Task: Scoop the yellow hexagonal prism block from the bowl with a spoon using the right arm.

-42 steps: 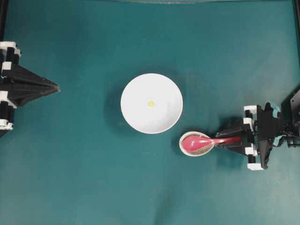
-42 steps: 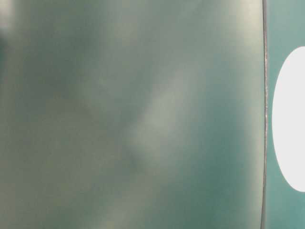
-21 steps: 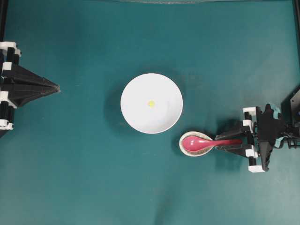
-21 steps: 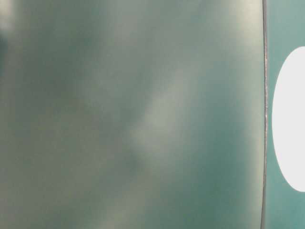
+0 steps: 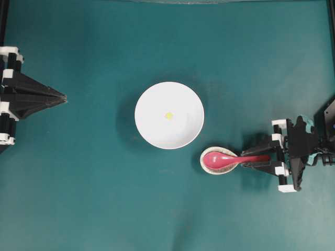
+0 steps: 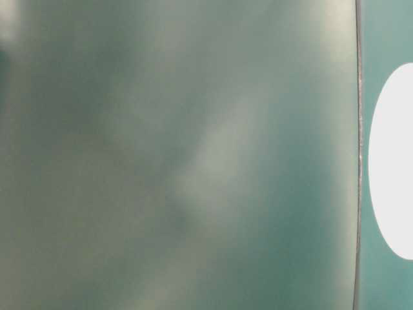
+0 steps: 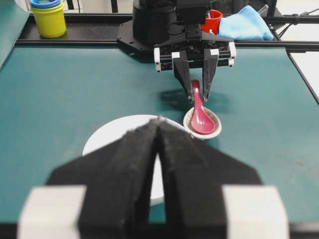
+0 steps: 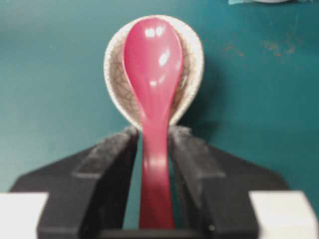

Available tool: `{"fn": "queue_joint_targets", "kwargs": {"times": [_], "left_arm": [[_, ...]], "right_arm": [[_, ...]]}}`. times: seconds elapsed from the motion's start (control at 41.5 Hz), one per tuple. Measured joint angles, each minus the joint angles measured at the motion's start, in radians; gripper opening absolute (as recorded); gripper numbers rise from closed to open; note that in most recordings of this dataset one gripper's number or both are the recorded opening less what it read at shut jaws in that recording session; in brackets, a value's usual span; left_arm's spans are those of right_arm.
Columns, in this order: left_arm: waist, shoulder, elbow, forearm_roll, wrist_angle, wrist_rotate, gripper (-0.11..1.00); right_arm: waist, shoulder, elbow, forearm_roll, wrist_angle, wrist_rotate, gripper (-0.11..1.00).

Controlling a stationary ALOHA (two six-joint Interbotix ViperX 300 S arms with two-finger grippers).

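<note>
The tiny yellow hexagonal prism block [image 5: 168, 115] lies near the middle of the white bowl [image 5: 152, 130] at the table's centre. To the bowl's right, the pink-red spoon [image 5: 220, 158] rests with its scoop in a small speckled dish [image 5: 220, 171]. Its handle points at the right arm. My right gripper [image 5: 246, 158] straddles that handle. In the right wrist view the jaws stand open, with teal showing on both sides of the spoon [image 8: 152, 59]. My left gripper [image 5: 64, 98] sits at the far left, shut and empty, pointing at the bowl [image 7: 107, 137].
Behind the right arm, past the table's edge, are stacked cups [image 7: 49, 15], a red cup [image 7: 214, 20] and a blue cloth [image 7: 246, 25]. The table-level view is a blur of teal with a white oval [image 6: 393, 161] at its right edge.
My right gripper has hardly moved, still square about the spoon handle. Spoon, bowl, block and left arm have not moved.
</note>
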Motion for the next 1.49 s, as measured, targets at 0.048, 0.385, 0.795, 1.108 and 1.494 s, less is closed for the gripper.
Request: {"fn": "queue_joint_targets", "kwargs": {"times": [0.048, 0.385, 0.795, 1.108, 1.494], "left_arm": [[-0.002, 0.000, 0.000, 0.000, 0.000, 0.000, 0.02], [0.000, 0.000, 0.000, 0.000, 0.000, 0.002, 0.02], [-0.002, 0.002, 0.000, 0.000, 0.000, 0.000, 0.02], [-0.002, 0.000, 0.000, 0.000, -0.002, 0.000, 0.02], [0.000, 0.000, 0.000, 0.000, -0.002, 0.002, 0.02]], "right_arm": [[0.000, 0.000, 0.000, -0.002, 0.000, -0.003, 0.39], [0.000, 0.000, 0.003, -0.003, 0.000, -0.020, 0.39], [0.000, 0.000, -0.003, -0.003, 0.002, -0.043, 0.39], [0.000, 0.000, -0.008, -0.002, 0.025, -0.048, 0.39], [0.000, 0.000, -0.012, -0.003, 0.035, -0.058, 0.39]]}}
